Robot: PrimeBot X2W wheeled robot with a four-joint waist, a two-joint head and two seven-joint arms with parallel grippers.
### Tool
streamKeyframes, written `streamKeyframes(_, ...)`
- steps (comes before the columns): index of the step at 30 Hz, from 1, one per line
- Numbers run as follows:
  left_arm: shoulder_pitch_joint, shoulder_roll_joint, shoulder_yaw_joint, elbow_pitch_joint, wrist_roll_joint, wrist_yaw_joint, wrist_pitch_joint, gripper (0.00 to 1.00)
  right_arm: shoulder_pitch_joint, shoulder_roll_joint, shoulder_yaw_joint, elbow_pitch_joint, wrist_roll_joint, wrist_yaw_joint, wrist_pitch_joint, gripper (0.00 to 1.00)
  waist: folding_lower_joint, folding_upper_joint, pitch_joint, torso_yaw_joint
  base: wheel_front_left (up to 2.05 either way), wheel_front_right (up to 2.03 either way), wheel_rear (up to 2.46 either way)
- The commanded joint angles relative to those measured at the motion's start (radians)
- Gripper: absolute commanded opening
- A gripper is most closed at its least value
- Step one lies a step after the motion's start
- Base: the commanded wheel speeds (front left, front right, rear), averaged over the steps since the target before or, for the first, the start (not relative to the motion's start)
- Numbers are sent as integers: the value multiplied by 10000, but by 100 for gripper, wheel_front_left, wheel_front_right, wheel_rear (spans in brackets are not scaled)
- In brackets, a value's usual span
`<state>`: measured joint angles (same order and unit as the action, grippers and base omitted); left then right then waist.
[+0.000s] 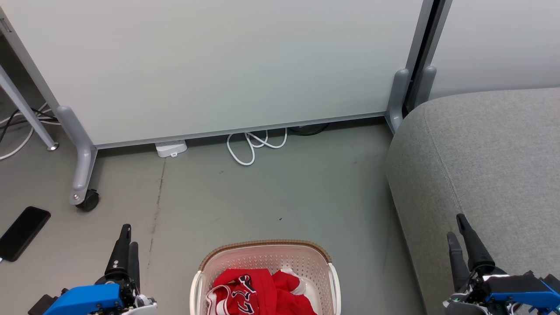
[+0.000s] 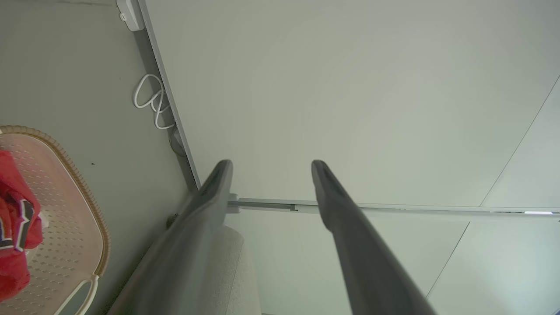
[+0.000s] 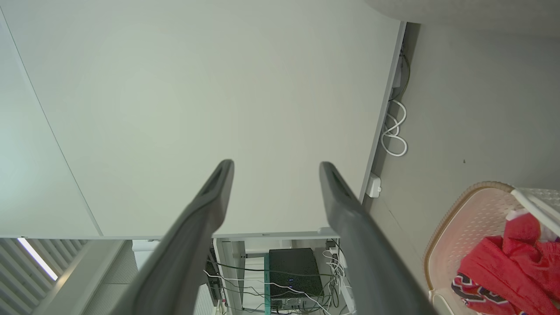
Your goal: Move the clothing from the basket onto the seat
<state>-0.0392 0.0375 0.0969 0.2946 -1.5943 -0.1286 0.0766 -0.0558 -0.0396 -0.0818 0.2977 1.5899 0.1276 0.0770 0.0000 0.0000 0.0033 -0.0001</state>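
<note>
**Status: both tools idle, 0 of 2 garments moved.**

Left tool [image 1: 129, 236] and right tool [image 1: 455, 226]: fingers apart, nothing held, one on either side of the basket [image 1: 267, 243], no contact w/ it. Basket stands on the floor [image 1: 271, 192] between them. Inside it, the numbered jersey [image 1: 238, 293] lies bunched against the plain red garment [image 1: 291, 286]. The seat [image 1: 481, 153] is at robot's right, near the right tool and apart from the basket. Est. progress: nil. Remaining: grasp ea. garment, lift out, carry right, release on seat. Probably 2 trips.
</note>
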Motion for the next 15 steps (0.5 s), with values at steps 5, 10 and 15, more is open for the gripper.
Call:
streamKeyframes(5,-281,74,-93,-291,689,165,-317,100,-316,-34,126,-187,-724,15,-319,100,0,0,6,0,0,0,0)
streamKeyframes(10,-266,81,-180,-486,1502,311,-542,100,-358,-41,201,-224,-1938,16,-545,100,0,0,16,1,0,0,0)
streamKeyframes(15,-233,88,-381,-737,2834,466,-795,100,-389,-50,211,-270,-3434,19,-798,100,0,0,48,13,0,0,0)
